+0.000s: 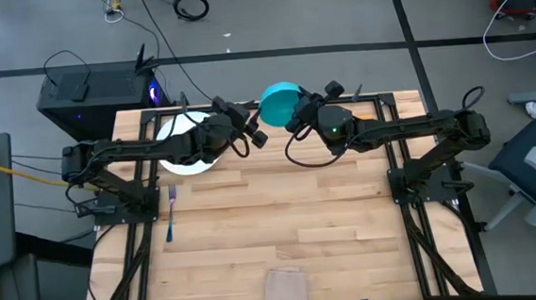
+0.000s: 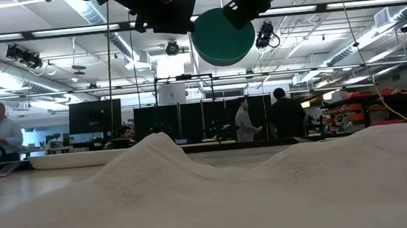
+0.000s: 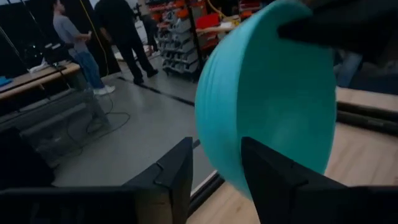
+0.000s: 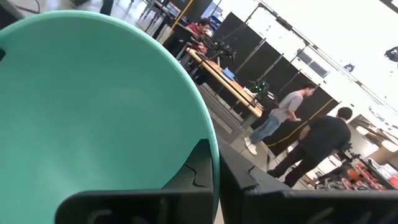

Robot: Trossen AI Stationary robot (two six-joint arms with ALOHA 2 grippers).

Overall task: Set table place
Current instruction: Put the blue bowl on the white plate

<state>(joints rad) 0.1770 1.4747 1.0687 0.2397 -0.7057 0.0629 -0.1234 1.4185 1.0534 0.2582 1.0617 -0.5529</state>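
Teal and held clear of the tabletop (image 1: pixel 282 215), the bowl (image 1: pixel 279 103) hangs at the far edge, its rim pinched between the closed fingers of the right end effector (image 1: pixel 296 116). The left end effector (image 1: pixel 255 132) hovers just beside it, fingers parted and empty, to the right of the white plate (image 1: pixel 175 149). A rim pinch is thin; tilting could let the bowl slip and drop. The high view shows the fork (image 1: pixel 170 214) and folded cloth (image 1: pixel 285 288); the right wrist view shows the grip itself.

You see a teal bowl (image 1: pixel 277 103) and a white plate (image 1: pixel 181 147). The fork (image 1: pixel 171 213) handle shows blue on light wooden table (image 1: pixel 301 214) planks.
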